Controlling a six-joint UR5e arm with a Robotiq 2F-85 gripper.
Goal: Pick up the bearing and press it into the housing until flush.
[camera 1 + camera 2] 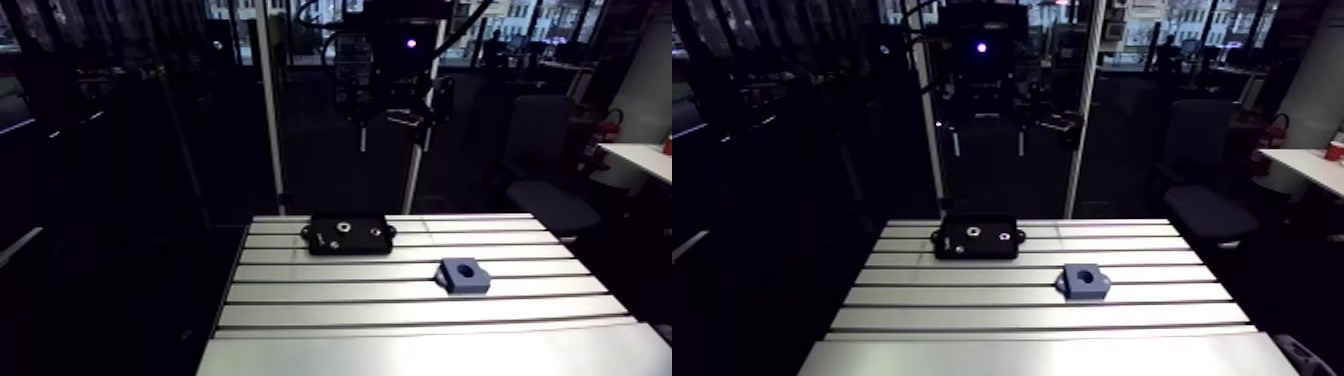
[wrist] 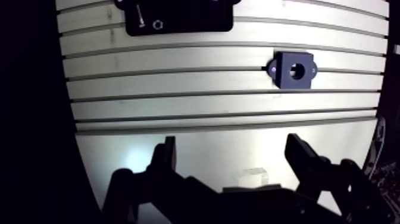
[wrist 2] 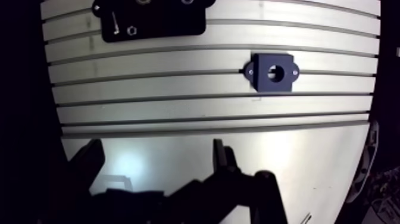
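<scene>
A black plate lies at the far side of the slotted table, and a silver ring, the bearing, rests in its middle. The blue-grey housing, a block with a round bore, sits nearer and to the right. My gripper hangs high above the table's near part, well clear of both. In the wrist view my gripper is open with nothing between its fingers. There the housing lies ahead of it and off to one side, and the plate lies farther ahead, partly cut off.
The aluminium table has long grooves running across it. A small hex ring and a thin pin also sit on the black plate. An office chair stands beyond the table's far right corner.
</scene>
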